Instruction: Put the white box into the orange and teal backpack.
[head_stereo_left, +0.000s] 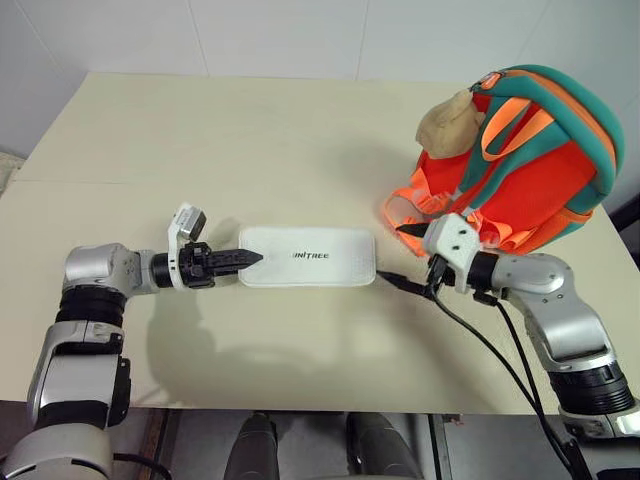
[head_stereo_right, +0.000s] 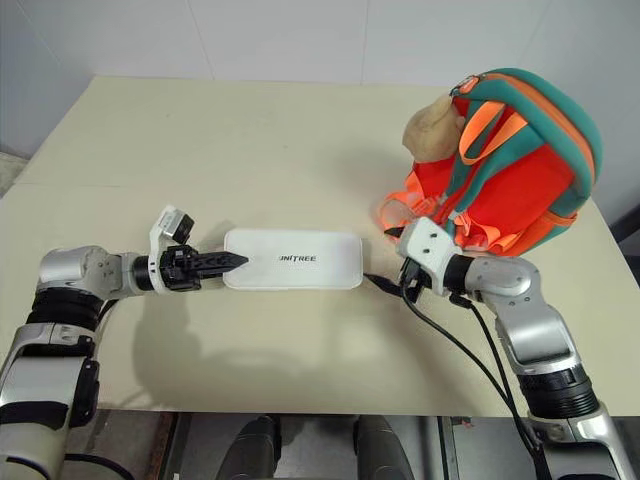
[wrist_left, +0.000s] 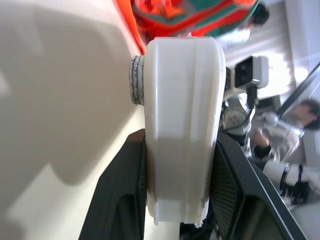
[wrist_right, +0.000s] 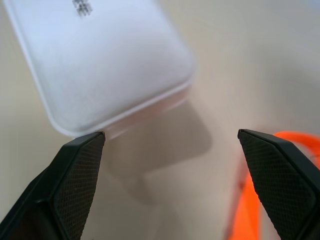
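The white box (head_stereo_left: 308, 257) with "UNITREE" lettering is held lengthwise just above the middle of the table. My left gripper (head_stereo_left: 252, 259) is shut on its left end, and in the left wrist view the box (wrist_left: 182, 125) sits clamped between the black fingers (wrist_left: 120, 195). My right gripper (head_stereo_left: 400, 256) stands open just off the box's right end, not touching it. The right wrist view shows that end (wrist_right: 100, 60) above a shadow, between wide-spread fingertips (wrist_right: 82, 165). The orange and teal backpack (head_stereo_left: 540, 185) stands upright at the right, a tan plush toy (head_stereo_left: 450, 122) on it.
Orange webbing straps (head_stereo_left: 415, 210) trail from the backpack onto the beige table (head_stereo_left: 250, 140), close behind my right gripper. Black cables (head_stereo_left: 480, 345) hang from the right wrist. The table's front edge (head_stereo_left: 300, 408) runs just below both arms. A person (wrist_left: 280, 135) shows beyond the table.
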